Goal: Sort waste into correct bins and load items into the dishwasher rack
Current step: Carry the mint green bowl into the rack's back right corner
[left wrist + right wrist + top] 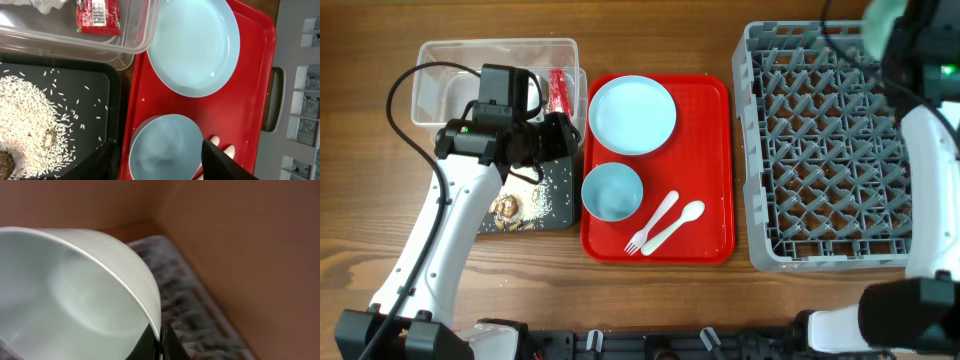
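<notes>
We are seeing the tub [445, 90] and black tray [563, 213] crowding the upper left. Our left gripper [162, 162] is hanging, jaws spread, near a bowl [165, 145] beside the red tray's [710, 150] left rim. Upper right, our right gripper [159, 347] is pinching a second bowl [75, 290] by its rim above the rack [820, 150].

Overhead looks straight down; left wrist, closer, shares the red tray [705, 150]; right wrist crowds a bowl [75, 295]
</notes>
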You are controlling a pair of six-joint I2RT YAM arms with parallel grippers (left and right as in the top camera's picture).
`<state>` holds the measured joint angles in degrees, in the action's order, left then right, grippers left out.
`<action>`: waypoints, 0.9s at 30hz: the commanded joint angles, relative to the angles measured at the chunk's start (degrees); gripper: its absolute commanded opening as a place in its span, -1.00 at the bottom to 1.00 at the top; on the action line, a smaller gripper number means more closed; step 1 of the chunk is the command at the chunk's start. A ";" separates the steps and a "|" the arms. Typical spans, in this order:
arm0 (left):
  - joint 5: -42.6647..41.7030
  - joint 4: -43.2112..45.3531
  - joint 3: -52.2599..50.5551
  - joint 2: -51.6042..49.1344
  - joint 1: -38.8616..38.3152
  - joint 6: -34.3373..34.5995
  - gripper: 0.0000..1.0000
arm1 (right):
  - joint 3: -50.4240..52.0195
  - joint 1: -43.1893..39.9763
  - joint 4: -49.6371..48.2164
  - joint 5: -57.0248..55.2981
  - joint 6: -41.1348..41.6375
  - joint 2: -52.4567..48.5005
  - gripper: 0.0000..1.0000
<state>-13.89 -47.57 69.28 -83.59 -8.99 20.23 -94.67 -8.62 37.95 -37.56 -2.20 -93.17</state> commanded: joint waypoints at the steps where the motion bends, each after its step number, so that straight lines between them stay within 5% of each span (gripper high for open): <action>1: 0.50 0.13 0.15 0.33 -0.11 -0.50 0.08 | -0.48 -2.14 -3.39 -18.18 -0.61 -5.25 -0.91; 11: 0.50 0.61 0.15 0.33 -0.11 -0.48 0.11 | -0.48 -6.80 -18.75 -31.17 -11.17 -21.24 -0.91; 25: 0.50 1.70 0.15 0.33 -0.11 -0.31 0.12 | -0.46 -5.25 -18.47 -27.41 -9.66 -30.75 -0.92; 27: 0.50 1.73 0.15 0.33 -0.11 -0.31 0.12 | -0.46 -4.04 -15.23 -24.37 -9.64 -30.75 -0.67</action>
<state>-13.74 -46.11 69.28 -83.59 -8.99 20.23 -94.72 -14.11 19.84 -65.71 -12.36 -121.84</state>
